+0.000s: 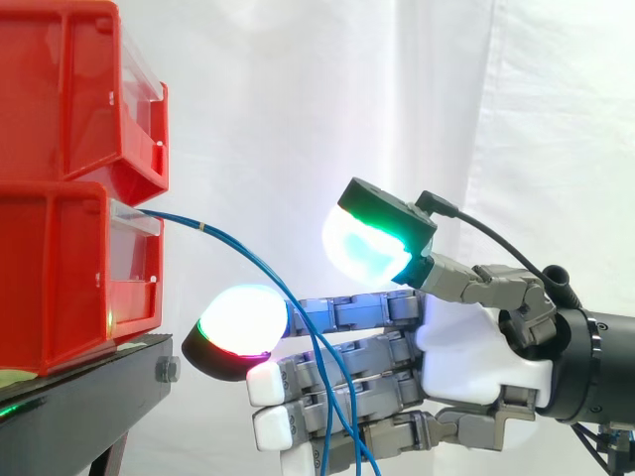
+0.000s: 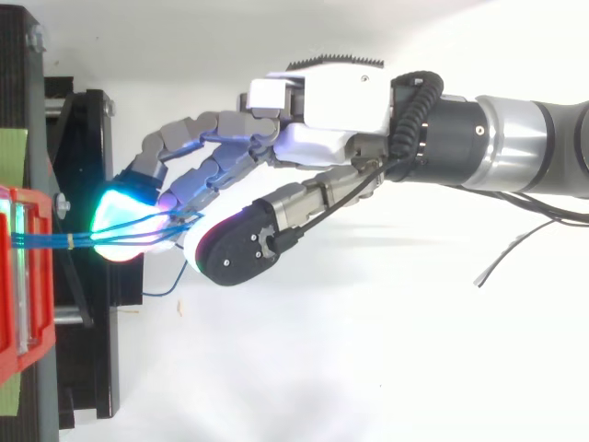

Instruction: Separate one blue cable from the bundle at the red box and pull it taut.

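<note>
We see glossy red plastic bins (image 1: 60,278) on a matt black stand (image 1: 99,382), smooth blue cables (image 2: 41,241) and a white cloth curtain (image 1: 298,99).

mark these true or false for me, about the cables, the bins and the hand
1. The blue cables come out of the lower red bin. True.
2. The cables are stretched straight and taut. False: in the side view they sag in a curve down across the hand.
3. The thumb is pressed down onto the cables. False: it stands raised, apart from the straight fingers below it.
4. A small band ties the cables together near the bin. True.
5. The two red bins stand side by side. False: the upper bin sits on top of the lower one.
</note>
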You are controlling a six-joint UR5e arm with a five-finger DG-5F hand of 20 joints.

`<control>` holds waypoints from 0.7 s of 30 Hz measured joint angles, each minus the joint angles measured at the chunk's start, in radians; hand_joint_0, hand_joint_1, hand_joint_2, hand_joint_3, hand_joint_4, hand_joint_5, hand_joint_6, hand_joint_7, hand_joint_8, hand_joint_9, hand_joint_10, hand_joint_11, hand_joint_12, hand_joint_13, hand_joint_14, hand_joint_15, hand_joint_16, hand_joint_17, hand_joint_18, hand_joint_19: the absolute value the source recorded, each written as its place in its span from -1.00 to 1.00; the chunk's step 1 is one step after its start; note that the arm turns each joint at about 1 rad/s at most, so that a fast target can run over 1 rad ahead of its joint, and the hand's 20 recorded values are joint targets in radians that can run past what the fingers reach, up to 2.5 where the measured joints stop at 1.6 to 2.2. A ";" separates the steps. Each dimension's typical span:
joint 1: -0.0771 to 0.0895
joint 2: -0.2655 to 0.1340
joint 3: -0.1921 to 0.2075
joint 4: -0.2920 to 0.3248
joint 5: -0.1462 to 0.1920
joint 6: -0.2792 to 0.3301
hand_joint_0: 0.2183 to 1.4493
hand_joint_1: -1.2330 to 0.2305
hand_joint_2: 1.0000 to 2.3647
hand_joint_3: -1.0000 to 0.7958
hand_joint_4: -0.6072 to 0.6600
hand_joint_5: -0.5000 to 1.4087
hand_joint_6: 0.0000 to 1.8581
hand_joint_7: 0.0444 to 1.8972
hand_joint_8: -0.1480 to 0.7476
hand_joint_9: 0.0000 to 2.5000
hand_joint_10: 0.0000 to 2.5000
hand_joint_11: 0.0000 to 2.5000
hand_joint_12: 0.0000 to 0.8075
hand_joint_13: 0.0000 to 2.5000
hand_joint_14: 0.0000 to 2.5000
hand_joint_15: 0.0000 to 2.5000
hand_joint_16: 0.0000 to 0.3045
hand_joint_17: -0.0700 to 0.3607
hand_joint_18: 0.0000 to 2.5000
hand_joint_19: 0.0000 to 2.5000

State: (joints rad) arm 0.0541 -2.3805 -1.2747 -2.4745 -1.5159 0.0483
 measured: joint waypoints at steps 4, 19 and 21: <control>0.000 0.000 0.000 0.001 -0.010 0.002 -0.38 -0.21 -0.99 -0.30 0.37 -0.65 -0.46 -0.05 -0.01 -0.49 -0.99 -0.66 -0.13 -0.50 -0.99 -0.69 -0.69 -0.19 -0.63 -0.57; -0.004 0.000 0.000 0.015 -0.022 0.004 -0.34 -0.19 -0.98 -0.27 0.38 -0.65 -0.46 -0.04 -0.01 -0.47 -0.99 -0.65 -0.13 -0.48 -0.99 -0.68 -0.69 -0.19 -0.60 -0.56; -0.006 0.000 0.001 0.015 -0.024 0.004 -0.34 -0.19 -0.98 -0.27 0.38 -0.65 -0.46 -0.04 -0.01 -0.47 -0.99 -0.65 -0.13 -0.47 -0.99 -0.68 -0.69 -0.19 -0.59 -0.56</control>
State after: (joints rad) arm 0.0485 -2.3807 -1.2734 -2.4591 -1.5402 0.0521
